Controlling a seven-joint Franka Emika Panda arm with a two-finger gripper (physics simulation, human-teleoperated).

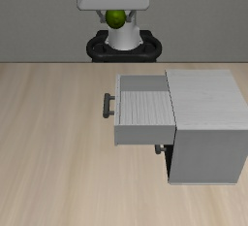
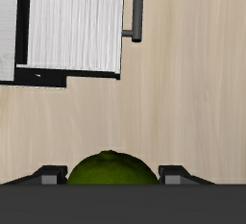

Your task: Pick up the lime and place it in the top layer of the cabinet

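Wrist view has the pincer (image 2: 112, 176) closed round the lime (image 2: 112, 167), held above the counter (image 2: 192, 103) and well short of the open top drawer (image 2: 72, 26). It should travel level until centred over the drawer, lower between its walls, then release gently.

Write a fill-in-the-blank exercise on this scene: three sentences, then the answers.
1. The gripper is shut on the round green lime, raised ___ the light wooden table.
2. The top drawer of the grey box-shaped cabinet stands ___.
3. The drawer's dark bar handle points toward the exterior view's ___.

Missing words: above; open; left.
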